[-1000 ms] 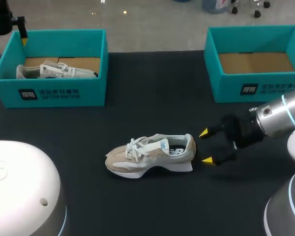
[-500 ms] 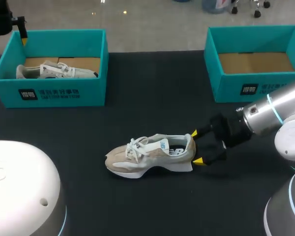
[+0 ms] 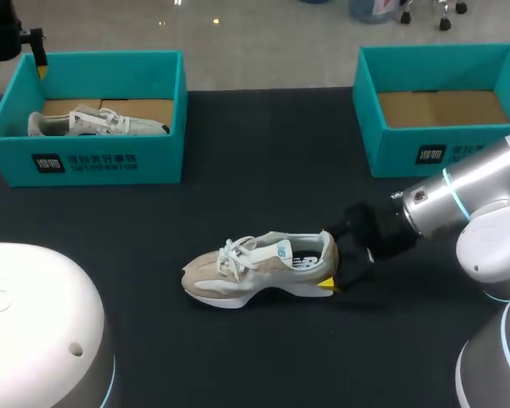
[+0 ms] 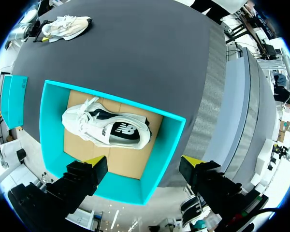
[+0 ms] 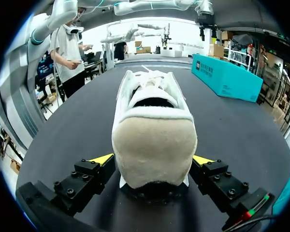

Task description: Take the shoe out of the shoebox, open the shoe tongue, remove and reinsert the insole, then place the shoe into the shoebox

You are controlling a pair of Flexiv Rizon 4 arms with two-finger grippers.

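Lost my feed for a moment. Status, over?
Right gripper jaws open, straddling shoe heel. Left gripper open above box holding second shoe. Nothing blocking the shoe.

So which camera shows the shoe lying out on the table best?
The head view: the whole shoe shows side-on. The right wrist view shows mostly its heel, close up; the left wrist view shows it small and far off.

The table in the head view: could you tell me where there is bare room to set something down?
The table is bare between the left box and right box, and in front of the loose shoe toward the near edge. It is crowded at that shoe's heel, where the right gripper straddles it.
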